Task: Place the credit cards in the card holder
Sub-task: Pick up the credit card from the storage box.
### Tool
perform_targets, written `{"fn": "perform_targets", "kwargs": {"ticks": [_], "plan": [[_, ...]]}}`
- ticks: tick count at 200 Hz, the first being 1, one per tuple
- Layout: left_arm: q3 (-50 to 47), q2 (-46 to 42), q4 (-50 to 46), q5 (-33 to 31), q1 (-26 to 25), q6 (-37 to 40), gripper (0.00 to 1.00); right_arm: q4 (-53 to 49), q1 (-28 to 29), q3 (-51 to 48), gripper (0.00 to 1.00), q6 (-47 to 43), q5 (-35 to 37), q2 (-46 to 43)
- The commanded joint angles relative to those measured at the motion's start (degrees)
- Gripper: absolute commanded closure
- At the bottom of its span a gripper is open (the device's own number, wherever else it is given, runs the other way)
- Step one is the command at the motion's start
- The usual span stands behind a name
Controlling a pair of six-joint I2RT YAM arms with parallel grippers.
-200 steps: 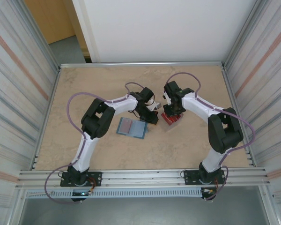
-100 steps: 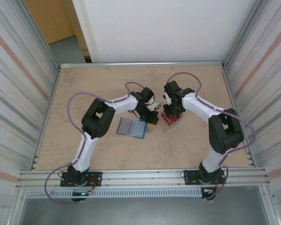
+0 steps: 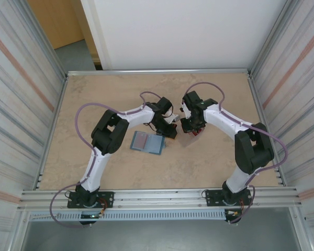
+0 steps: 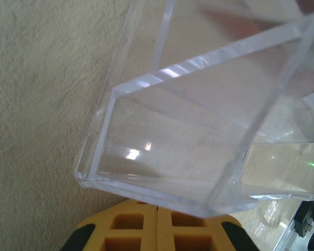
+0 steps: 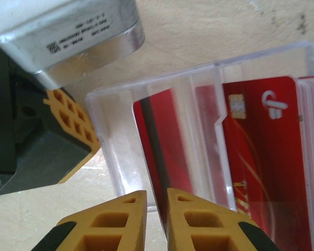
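Observation:
The teal card holder point(image 3: 147, 141) lies open and flat on the table, left of both grippers. A clear plastic case point(image 5: 199, 86) holds a stack of red credit cards point(image 5: 275, 172). My right gripper point(image 5: 157, 196) stands over the case's left part, its fingers part open around the near edge of one red credit card point(image 5: 156, 146) that stands tilted. From above, this gripper point(image 3: 190, 127) covers most of the red cards point(image 3: 195, 131). My left gripper point(image 4: 158, 206) is shut at the rim of the case point(image 4: 188, 136), its tips hidden under that rim. It sits just right of the holder point(image 3: 169, 129).
The left gripper's body point(image 5: 36, 130) sits close against the case's left side, a finger's width from my right fingers. Bare table point(image 3: 104, 99) lies around the holder. Metal rails point(image 3: 157, 196) run along the near edge, and ribbed walls close both sides.
My right gripper has shifted slightly left and to the front over the case, hiding more of the red cards, and its jaws have narrowed. The left arm and the holder have not moved.

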Motion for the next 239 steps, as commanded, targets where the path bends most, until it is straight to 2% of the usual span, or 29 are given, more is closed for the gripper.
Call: {"fn": "perform_targets", "kwargs": {"ticks": [1,62,80,94,147,177,198,219,239], "plan": [[1.15,1.1,-0.06,-0.28,-0.62,0.16,1.0,-1.83,-0.35,-0.95,0.84,1.26,-2.48,0.54],[0.95,0.54,-0.06,-0.37,-0.75,0.25,1.0,-1.49,0.46,0.2,0.82,0.39,5.59,2.12],[0.88,0.07,-0.14,-0.48,-0.63,0.32,1.0,-0.89,0.53,0.49,0.87,-0.03,5.76,2.37],[0.97,-0.8,-0.43,-0.59,-0.62,0.57,1.0,-1.06,0.51,1.09,0.95,-0.46,5.81,2.33],[0.96,-10.31,-1.97,0.15,0.58,1.98,0.99,-6.71,0.35,5.29,1.0,-1.25,5.44,-2.25],[-1.75,-19.53,-2.71,-0.02,3.36,5.13,0.89,-8.69,0.35,5.0,1.0,2.19,1.88,-8.72],[-6.19,-25.76,-4.1,-0.28,7.65,8.01,0.85,-6.87,0.56,2.62,1.0,7.96,-3.74,-12.97],[-14.13,-32.99,-3.56,-1.11,13.94,9.77,0.85,0.07,2.0,-2.3,1.0,15.68,-10.96,-16.46],[-21.7,-38.63,-2.77,-1.21,19.78,11.29,0.94,12.62,4.27,-8.97,1.0,25.02,-17.57,-18.3]]}}
